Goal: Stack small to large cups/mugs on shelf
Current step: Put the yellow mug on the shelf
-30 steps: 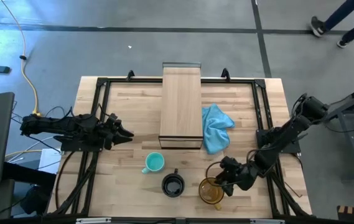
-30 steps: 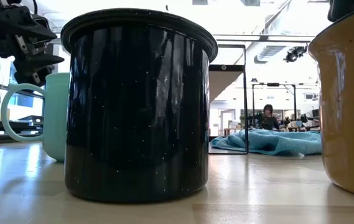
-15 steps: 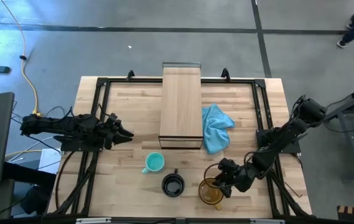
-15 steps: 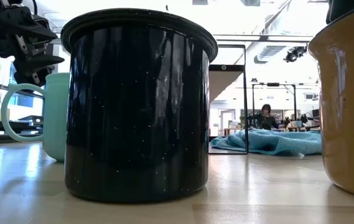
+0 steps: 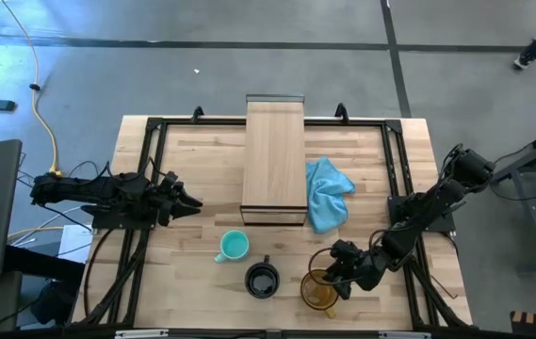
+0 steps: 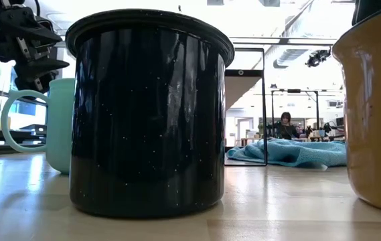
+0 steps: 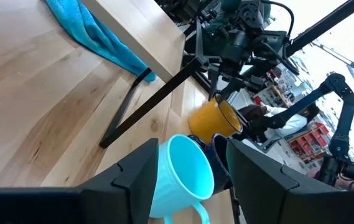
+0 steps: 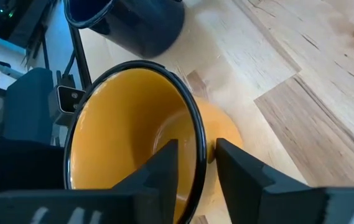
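Though legible nowhere — mugs (image 5: 262,280) unlabelled

Grey concrete floor (image 5: 154,75) with dark seams, yellow cable (image 5: 43,104), bright ceiling lights (image 6: 264,13) beyond.

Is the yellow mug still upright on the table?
Upright: the yellow mug shows its open mouth facing up, right gripper straddling its rim.

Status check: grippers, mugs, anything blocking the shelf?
Right gripper fingers straddle amber mug rim. Left gripper waits, open. Shelf top bare; blue cloth beside it.
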Controlling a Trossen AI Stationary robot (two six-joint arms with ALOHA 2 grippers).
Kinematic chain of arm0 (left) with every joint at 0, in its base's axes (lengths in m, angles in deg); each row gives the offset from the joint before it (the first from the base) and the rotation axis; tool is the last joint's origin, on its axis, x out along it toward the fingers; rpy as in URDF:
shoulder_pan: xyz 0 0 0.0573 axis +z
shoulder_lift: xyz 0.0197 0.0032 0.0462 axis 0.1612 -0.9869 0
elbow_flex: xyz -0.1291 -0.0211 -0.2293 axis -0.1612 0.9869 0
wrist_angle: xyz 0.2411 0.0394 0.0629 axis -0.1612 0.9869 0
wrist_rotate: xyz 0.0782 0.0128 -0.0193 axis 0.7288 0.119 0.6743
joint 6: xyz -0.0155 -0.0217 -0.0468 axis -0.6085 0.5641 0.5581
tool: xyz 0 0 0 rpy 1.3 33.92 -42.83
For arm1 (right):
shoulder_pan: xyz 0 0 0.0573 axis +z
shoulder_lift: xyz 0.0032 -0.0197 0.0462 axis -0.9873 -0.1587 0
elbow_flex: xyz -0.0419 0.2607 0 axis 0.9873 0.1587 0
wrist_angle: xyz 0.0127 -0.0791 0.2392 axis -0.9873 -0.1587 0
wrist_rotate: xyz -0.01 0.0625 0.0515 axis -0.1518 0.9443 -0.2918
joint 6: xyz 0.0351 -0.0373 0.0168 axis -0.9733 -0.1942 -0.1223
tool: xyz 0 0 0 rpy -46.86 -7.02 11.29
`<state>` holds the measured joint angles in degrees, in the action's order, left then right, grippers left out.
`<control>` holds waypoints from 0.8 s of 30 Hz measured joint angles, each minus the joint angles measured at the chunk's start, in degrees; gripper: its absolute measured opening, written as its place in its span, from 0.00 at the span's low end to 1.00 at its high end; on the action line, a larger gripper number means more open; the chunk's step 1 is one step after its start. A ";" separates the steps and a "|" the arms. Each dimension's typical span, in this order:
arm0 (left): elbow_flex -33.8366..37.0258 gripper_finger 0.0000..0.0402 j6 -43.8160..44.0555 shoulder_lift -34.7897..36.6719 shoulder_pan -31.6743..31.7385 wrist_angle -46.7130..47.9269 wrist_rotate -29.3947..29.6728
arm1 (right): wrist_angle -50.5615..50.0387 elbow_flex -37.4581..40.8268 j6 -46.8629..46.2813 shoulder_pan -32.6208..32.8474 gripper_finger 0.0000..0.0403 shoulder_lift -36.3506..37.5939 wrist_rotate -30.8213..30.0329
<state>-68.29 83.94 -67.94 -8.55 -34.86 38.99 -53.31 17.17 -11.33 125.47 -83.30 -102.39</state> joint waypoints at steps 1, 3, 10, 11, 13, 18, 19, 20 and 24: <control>0.00 0.45 0.01 0.00 0.00 0.00 0.00 | 0.00 0.00 0.02 0.00 0.20 0.00 0.31; 0.00 0.45 0.15 0.00 0.00 0.00 0.00 | 0.07 0.00 0.55 0.00 0.15 0.00 0.69; 0.00 0.45 0.90 0.00 -0.01 -0.02 0.00 | 0.20 0.00 3.30 -0.11 0.02 0.07 1.18; 0.00 0.45 1.05 0.00 -0.02 -0.02 0.00 | 0.17 0.00 3.32 -0.40 0.02 0.07 1.31; 0.00 0.45 1.10 0.00 0.00 -0.02 0.00 | 0.25 0.00 3.67 -1.15 0.03 0.07 2.27; 0.00 0.45 1.50 0.00 0.00 -0.02 0.01 | -1.05 -1.06 9.04 -3.56 0.01 0.03 5.50; 0.00 0.45 1.62 0.00 0.00 -0.02 0.00 | -2.17 -1.77 10.76 -4.16 0.01 -0.07 5.83; 0.00 0.45 1.81 0.00 0.00 -0.02 0.00 | -3.75 -2.56 12.32 -4.77 0.01 -0.07 5.90; 0.00 0.45 2.34 0.00 0.00 -0.04 0.00 | -12.19 -6.89 18.08 -7.13 0.01 -0.09 6.55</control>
<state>-68.29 86.28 -67.94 -8.55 -34.90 39.00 -65.49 10.28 6.75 118.34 -83.39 -95.85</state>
